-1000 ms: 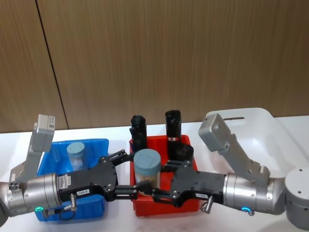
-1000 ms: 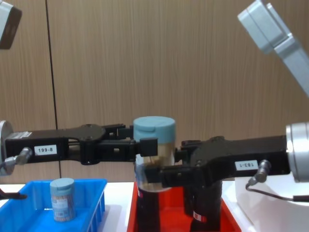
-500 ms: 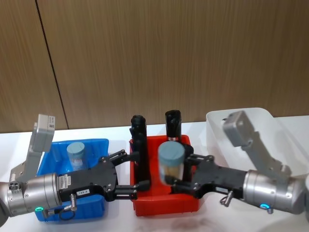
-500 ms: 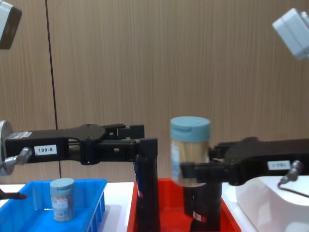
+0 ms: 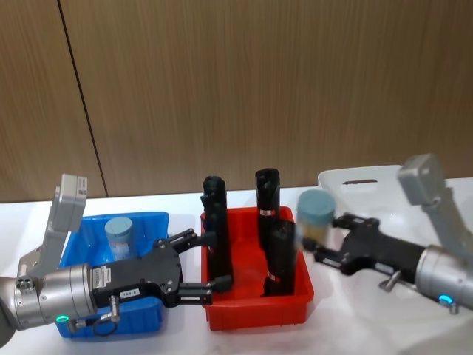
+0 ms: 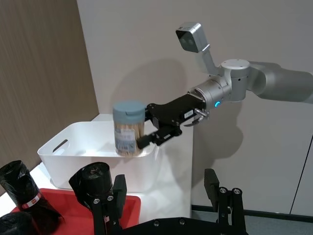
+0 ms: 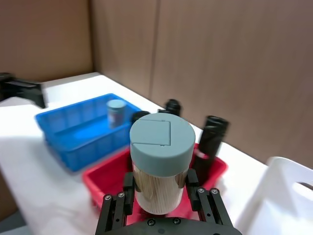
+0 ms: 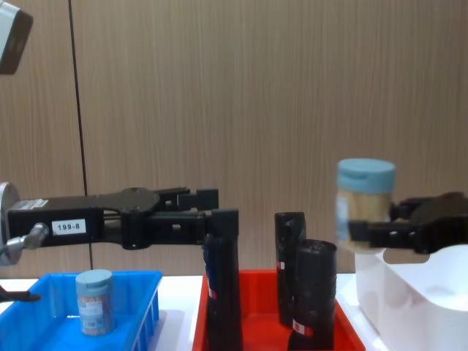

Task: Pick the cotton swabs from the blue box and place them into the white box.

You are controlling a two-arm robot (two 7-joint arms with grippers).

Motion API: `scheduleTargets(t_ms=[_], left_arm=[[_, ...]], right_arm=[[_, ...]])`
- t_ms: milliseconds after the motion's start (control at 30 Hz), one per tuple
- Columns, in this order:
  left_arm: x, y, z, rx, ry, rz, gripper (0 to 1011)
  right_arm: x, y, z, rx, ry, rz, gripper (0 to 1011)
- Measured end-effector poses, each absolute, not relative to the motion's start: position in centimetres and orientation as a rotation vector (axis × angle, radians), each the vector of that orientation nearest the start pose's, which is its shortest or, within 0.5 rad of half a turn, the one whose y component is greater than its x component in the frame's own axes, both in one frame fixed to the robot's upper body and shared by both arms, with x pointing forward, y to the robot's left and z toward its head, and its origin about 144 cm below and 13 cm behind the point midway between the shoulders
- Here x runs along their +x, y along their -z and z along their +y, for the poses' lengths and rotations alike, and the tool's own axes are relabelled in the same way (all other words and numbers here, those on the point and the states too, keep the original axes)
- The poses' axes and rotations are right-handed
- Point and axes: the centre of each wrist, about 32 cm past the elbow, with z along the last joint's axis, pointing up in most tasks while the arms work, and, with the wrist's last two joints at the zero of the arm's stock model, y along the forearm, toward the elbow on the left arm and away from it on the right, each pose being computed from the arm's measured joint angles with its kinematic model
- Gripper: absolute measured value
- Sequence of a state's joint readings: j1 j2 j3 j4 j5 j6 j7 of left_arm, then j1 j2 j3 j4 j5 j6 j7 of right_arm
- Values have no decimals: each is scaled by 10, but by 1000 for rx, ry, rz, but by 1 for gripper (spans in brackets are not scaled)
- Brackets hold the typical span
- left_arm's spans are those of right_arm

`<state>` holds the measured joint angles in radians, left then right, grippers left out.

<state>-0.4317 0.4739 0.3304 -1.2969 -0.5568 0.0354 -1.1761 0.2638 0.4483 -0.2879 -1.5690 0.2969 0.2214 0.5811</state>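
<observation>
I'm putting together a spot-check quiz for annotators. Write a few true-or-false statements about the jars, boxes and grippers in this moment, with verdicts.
1. The right gripper is shut on a jar of cotton swabs. True.
2. That jar rests on the floor of the white box. False: it is held in the air at the box's left rim.
3. The blue box holds no jars. False: a second jar stands in it.
4. The left gripper is open and holds nothing. True.
5. Black rolls stand upright in the red tray. True.
</observation>
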Motion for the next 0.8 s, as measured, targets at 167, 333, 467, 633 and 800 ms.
scheduleTargets(t_ms=[167,333,467,633,800], left_arm=[[564,-1212,312,0,-240,2,1004],[564,-1212,312,0,-240,2,1004],[564,-1212,312,0,-240,2,1004],[564,-1212,312,0,-240,2,1004],[564,-1212,312,0,-240,2,1004]], right_arm=[[522,-1222,-290,-220,842,-50,629],[532,-1220,-304,-226,912,-50,629],[540,-1217,-312,-238,953,-51,629],[548,-1214,-318,-254,992,-54,629],[557,-1210,-322,-272,1025,-54,629]])
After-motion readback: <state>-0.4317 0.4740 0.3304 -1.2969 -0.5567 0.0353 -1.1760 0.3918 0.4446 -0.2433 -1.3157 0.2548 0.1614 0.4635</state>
